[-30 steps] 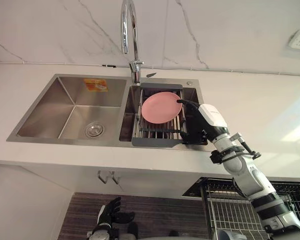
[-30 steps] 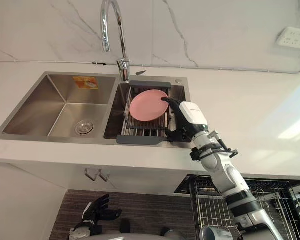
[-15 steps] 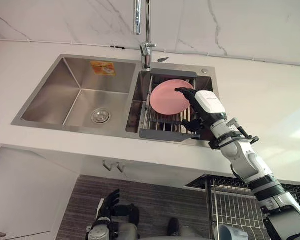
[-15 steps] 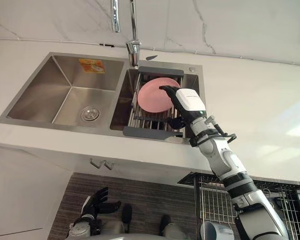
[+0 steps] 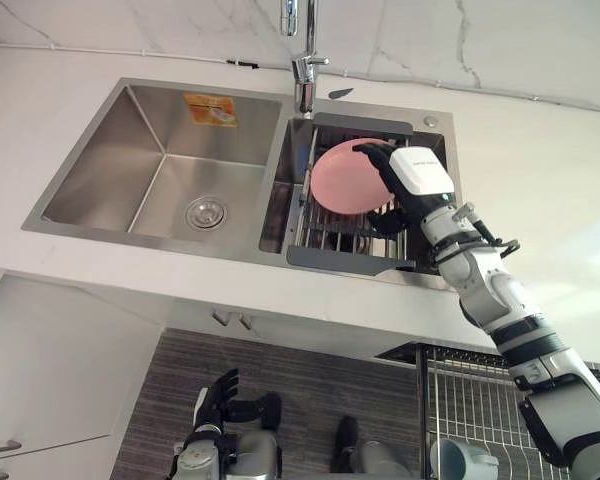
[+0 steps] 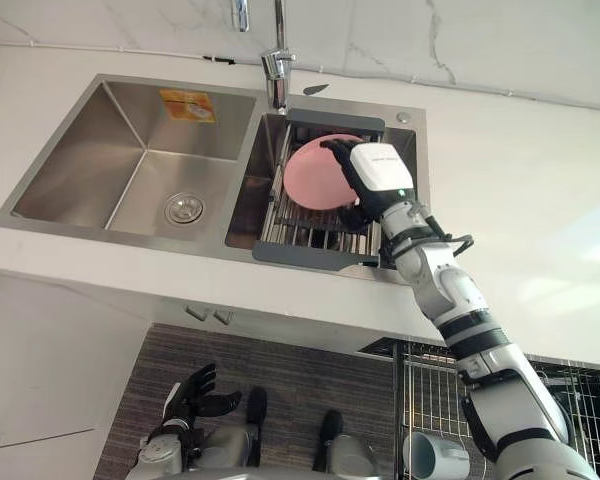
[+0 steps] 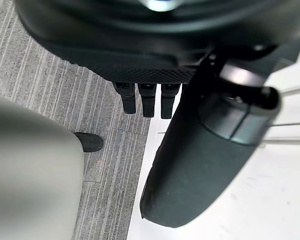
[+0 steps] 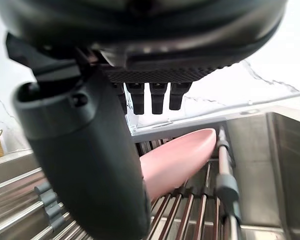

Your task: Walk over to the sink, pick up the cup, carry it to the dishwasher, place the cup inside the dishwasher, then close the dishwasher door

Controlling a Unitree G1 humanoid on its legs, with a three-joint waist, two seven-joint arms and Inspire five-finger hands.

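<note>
A pink plate (image 5: 342, 180) leans on edge in the dark drying rack (image 5: 345, 261) set in the sink's right basin. My right hand (image 5: 420, 172) reaches over the plate's right rim, fingers (image 8: 159, 97) straight above it and thumb (image 8: 90, 150) in front of it, open, with the plate (image 8: 182, 157) lying between them. A grey cup (image 6: 435, 455) lies in the wire dishwasher basket (image 5: 480, 420) at the lower right. My left hand (image 5: 216, 394) hangs low over the floor with its fingers (image 7: 147, 100) spread, open and holding nothing.
The steel left basin (image 5: 160, 170) has a round drain and a sticker on its back wall. A chrome faucet (image 5: 302, 70) rises behind the divider. White countertop (image 5: 540, 190) surrounds the sink; white cabinets (image 5: 50, 370) stand at the lower left.
The camera has shifted, so the sink sits higher and further right. My right hand has pushed further in over the plate's right rim. The left hand stays low.
</note>
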